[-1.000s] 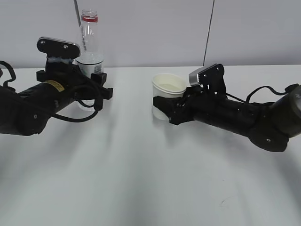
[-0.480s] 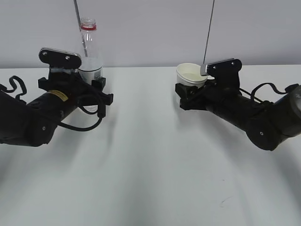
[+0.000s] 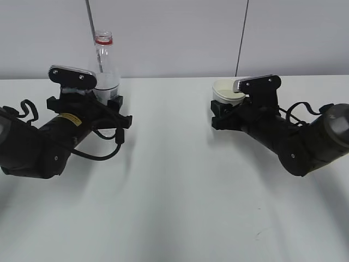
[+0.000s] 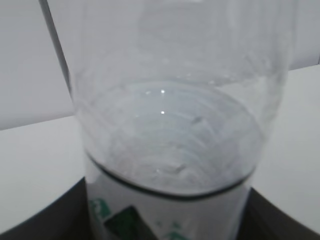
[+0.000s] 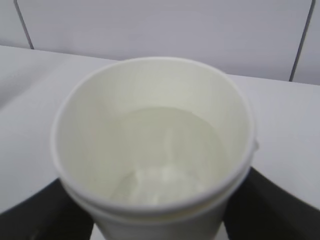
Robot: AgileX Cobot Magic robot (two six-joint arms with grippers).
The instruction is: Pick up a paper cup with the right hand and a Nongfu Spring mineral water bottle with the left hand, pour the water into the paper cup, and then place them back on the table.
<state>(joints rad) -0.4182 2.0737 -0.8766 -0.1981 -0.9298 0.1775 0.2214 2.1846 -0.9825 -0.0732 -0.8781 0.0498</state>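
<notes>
The clear water bottle [image 3: 103, 63], red neck ring and no cap, stands upright in my left gripper [image 3: 113, 107], which is shut on its lower body. In the left wrist view the bottle [image 4: 170, 100] fills the frame, with water [image 4: 170, 145] up to just above the label. My right gripper [image 3: 220, 115] is shut on the white paper cup [image 3: 225, 89], held upright. In the right wrist view the cup [image 5: 152, 135] has clear water [image 5: 167, 155] in its bottom. I cannot tell whether either rests on the table [image 3: 174, 180].
The grey wall with dark vertical seams [image 3: 241, 38] stands right behind the table's far edge. A small dark scuff [image 3: 260, 234] marks the table at the front right. Looped black cables [image 3: 103, 147] hang under the left arm.
My right gripper has carried the cup to the right and back, away from the bottle. My left gripper has lowered the upright bottle slightly.
</notes>
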